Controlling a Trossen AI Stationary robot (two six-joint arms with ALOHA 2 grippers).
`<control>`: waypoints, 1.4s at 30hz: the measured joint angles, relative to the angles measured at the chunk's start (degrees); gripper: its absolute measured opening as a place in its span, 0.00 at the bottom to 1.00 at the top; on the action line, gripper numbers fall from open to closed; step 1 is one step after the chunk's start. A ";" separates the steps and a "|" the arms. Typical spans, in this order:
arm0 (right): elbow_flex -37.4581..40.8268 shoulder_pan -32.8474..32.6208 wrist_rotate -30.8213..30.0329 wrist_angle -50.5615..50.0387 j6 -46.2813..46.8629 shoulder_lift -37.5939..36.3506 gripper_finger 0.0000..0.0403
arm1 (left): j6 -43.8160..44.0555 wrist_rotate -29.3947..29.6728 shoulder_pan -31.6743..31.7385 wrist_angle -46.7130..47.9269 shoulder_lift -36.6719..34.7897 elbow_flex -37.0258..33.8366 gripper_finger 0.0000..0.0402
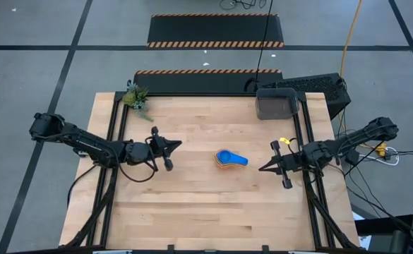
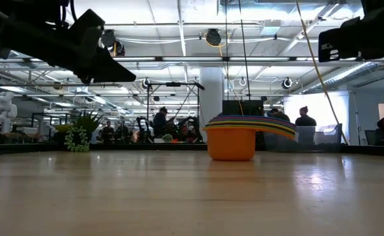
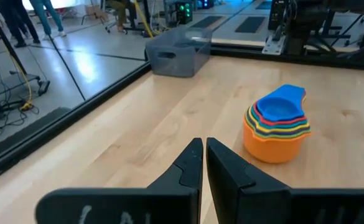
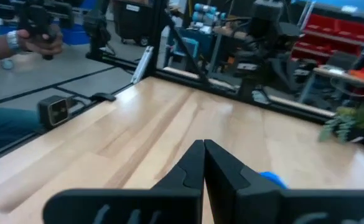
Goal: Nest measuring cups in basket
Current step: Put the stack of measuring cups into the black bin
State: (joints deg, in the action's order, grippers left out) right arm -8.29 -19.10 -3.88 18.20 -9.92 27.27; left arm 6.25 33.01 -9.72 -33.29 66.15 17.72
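The measuring cups [image 1: 229, 159] stand nested in one stack on the table's middle, orange outermost [image 2: 231, 143], blue innermost [image 3: 280, 107], handles fanned toward the right. A sliver of blue cup [image 4: 272, 179] shows past my right fingers. The dark grey basket [image 1: 277, 104] sits at the far edge, right of centre, also as the basket [image 3: 177, 52]. My left gripper [image 1: 179, 144] hovers shut left of the stack; in its wrist view the left gripper [image 3: 204, 144] points left of the stack. My right gripper [image 1: 260, 169] hovers shut to the stack's right, seen as the right gripper [image 4: 203, 145].
A small green plant [image 1: 136, 97] sits at the far left corner. A black speckled object lies beyond the far right corner behind the basket. Bare wood [image 1: 206, 204] stretches across the near half. A person's hand [image 4: 38, 34] shows in the room beyond.
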 joint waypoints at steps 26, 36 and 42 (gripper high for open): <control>6.79 0.05 2.47 6.63 2.79 -5.00 0.00 | 2.66 -0.11 -1.40 0.05 0.00 -0.90 0.06; 6.86 0.05 2.45 1.14 1.72 -13.44 0.00 | 2.56 -0.07 -1.40 0.07 0.00 -0.90 0.06; 6.86 0.05 2.45 -2.56 1.56 -19.42 0.00 | 2.77 -0.04 -1.40 0.07 0.00 -0.90 0.06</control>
State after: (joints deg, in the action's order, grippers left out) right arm -1.43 -19.05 -1.43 15.64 -8.36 7.85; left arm 9.02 32.97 -11.11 -33.21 66.15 16.82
